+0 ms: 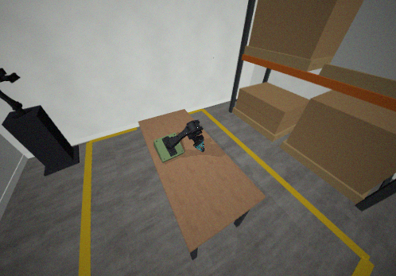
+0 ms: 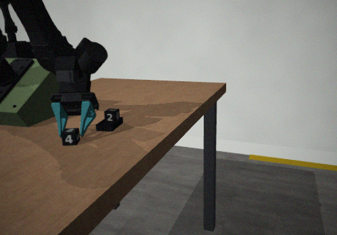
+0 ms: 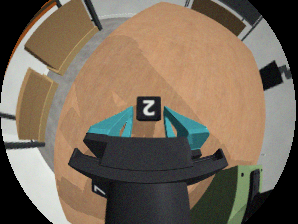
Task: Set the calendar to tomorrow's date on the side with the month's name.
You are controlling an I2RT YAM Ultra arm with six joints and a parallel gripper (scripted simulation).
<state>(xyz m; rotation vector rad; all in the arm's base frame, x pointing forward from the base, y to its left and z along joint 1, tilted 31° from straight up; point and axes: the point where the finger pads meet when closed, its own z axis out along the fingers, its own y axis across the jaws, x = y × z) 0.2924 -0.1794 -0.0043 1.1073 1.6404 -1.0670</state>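
A black cube (image 2: 70, 137) with a white 4 on its front face stands on the wooden table, outside the tray. My gripper (image 2: 72, 133) points straight down, with its teal fingers on either side of this cube. The fingers are part open and do not clamp it. In the wrist view the cube (image 3: 148, 107) sits between the fingertips, and its top face shows a digit like a 2. A low black tray (image 2: 109, 124) lies flat just to the right and behind. It holds the other cube (image 2: 111, 114), which shows a 2. The month's name is not readable.
The green base block (image 2: 24, 93) of the arm stands at the left rear of the table. The table's edge (image 2: 189, 117) runs close on the right. Shelves with cardboard boxes (image 1: 318, 98) stand beyond the table.
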